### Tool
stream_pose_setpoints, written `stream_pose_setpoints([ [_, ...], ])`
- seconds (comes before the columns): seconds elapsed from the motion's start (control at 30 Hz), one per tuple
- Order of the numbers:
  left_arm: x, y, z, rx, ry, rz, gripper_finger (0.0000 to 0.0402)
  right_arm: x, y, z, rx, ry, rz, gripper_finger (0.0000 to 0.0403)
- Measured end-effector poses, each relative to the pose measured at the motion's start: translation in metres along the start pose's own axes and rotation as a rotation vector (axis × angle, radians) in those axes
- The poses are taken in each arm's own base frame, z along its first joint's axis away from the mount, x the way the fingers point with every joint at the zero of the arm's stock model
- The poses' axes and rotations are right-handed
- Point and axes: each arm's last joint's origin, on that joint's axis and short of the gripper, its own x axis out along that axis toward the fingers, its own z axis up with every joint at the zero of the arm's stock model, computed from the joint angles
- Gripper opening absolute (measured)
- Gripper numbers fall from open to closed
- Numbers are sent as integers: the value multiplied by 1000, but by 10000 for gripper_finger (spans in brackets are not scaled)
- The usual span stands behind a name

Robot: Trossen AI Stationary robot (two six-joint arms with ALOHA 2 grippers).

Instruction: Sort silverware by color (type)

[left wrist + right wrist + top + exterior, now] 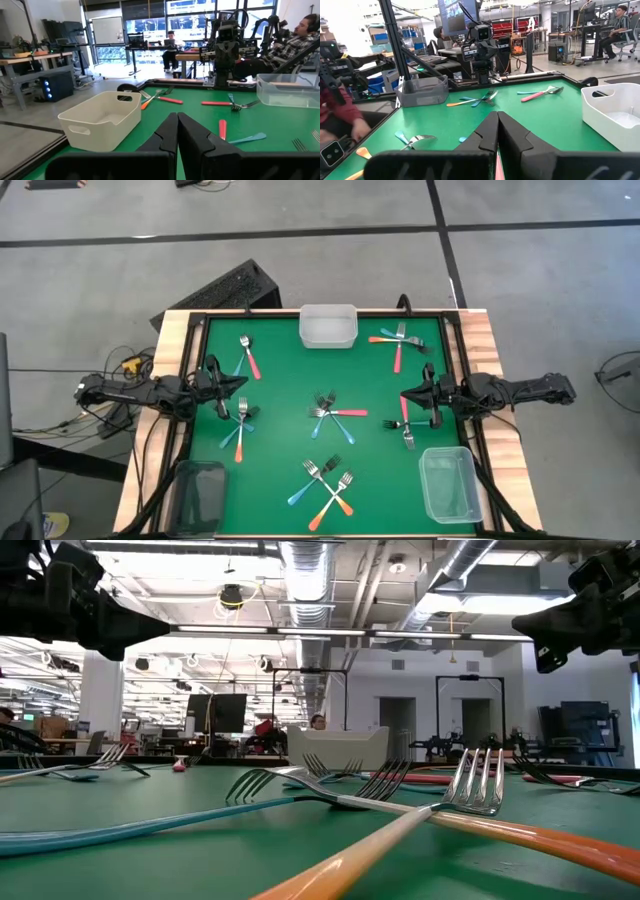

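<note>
The silverware lies in small heaps on the green mat: blue and pink forks at the far left, blue and orange at the left, a heap in the middle, blue and orange near the front, another at the far right, and pink and blue ones at the right. My left gripper hovers level at the mat's left edge, shut and empty. My right gripper hovers level at the right edge, also shut and empty.
A white bin stands at the far edge's middle, a clear bin at the near right corner, a dark-tinted bin at the near left corner. A raised black frame borders the mat. People sit beyond the table.
</note>
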Motion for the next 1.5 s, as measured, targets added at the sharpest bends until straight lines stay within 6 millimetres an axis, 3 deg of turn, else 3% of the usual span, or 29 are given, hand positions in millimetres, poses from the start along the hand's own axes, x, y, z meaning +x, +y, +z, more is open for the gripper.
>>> stream_pose_setpoints([
  [1.13,0,0,0,-55,0,-1,0,0,0,0,-12,-1,0,35],
  [1.5,0,0,1,-69,-11,0,0,-2,2,18,5,-185,19,35],
])
